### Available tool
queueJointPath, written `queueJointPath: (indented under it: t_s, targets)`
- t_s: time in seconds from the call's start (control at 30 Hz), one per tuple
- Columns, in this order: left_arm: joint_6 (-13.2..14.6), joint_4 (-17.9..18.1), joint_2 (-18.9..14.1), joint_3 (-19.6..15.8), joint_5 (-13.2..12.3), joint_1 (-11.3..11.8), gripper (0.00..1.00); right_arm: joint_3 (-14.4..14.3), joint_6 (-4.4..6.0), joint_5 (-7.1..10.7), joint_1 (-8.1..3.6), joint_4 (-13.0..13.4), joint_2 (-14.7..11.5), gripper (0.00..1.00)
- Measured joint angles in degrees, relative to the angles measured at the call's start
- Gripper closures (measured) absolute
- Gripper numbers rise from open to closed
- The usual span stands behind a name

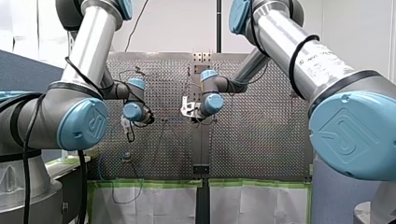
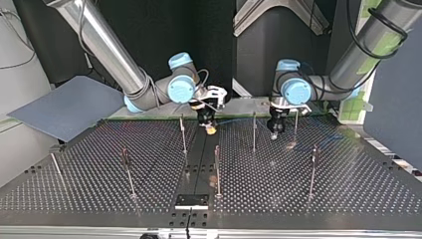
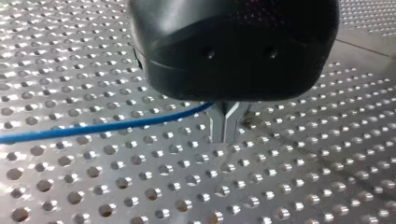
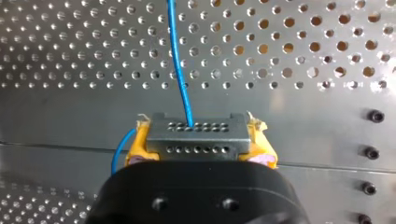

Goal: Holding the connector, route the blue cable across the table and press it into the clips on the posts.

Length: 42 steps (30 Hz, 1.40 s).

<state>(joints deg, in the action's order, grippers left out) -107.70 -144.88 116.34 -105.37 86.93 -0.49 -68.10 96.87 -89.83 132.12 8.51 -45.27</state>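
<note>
1. Connector: a matt grey rectangular block on which two rows of small round holes show. Its long axis lies crosswise, from pad to pad. In the top view it sits in the upper middle of the frame, low over the table beside the centre seam.
2. Blue cable: thin, smooth and round. It leaves the connector's holed face and runs straight ahead of my right gripper. In the top view it stretches level toward the frame's right, running on past my left gripper. A short blue loop shows beside one pad.
3. My right gripper: black body, with yellow pads clamped on the connector's two ends.
4. My left gripper: black body and bare metal fingers, with the tips pressed together just above the table. The cable runs into the fork above the tips (whether it is nipped there cannot be told).
5. Posts: slim upright metal rods spread over the table. Their clips are too small to make out.
6. Table: a perforated metal plate with regular round holes and a plain strip down the middle.
7. Surroundings: a white wall in the upper part of the front view, green-taped white sheets along its lower edge, and a grey board at the left of the top view.
</note>
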Motion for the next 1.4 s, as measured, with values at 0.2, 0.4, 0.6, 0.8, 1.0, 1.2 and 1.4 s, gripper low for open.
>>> queueJointPath:
  t_s: [0.2, 0.4, 0.6, 0.8, 1.0, 1.2, 1.4]
  targets:
    - [-0.5, -0.3, 0.0, 1.6, -0.4, 0.7, 1.0, 0.9, 0.0, 0.5, -0.75, 0.0, 0.0, 1.0]
    - [-0.6, -1.4, 0.0, 1.8, -0.1, 1.3, 0.91, 1.4, 0.0, 0.92, -1.07, 0.0, 0.0, 1.0]
    - [1.0, -4.0, 0.0, 1.8, 2.4, 1.1, 0.24, 1.4, -0.07, 1.08, -1.11, -0.1, 0.0, 1.0]
    - [4.1, -7.2, -0.1, 1.8, 5.4, 0.2, 0.0, 1.4, -0.1, 1.08, -0.9, -0.6, 0.0, 1.0]
    - [6.0, -10.2, -1.1, 0.9, 6.3, -1.2, 0.0, 1.4, -0.08, 0.9, -0.78, -1.4, 0.0, 1.0]
    - [5.9, -13.1, -3.7, -1.4, 6.5, -2.7, 0.0, 1.4, -0.09, 0.73, -0.9, -2.0, 0.0, 1.0]
    - [6.0, -16.0, -6.6, -3.4, 7.0, -3.7, 0.0, 1.4, -0.09, 0.21, -0.91, -2.6, 0.0, 1.0]
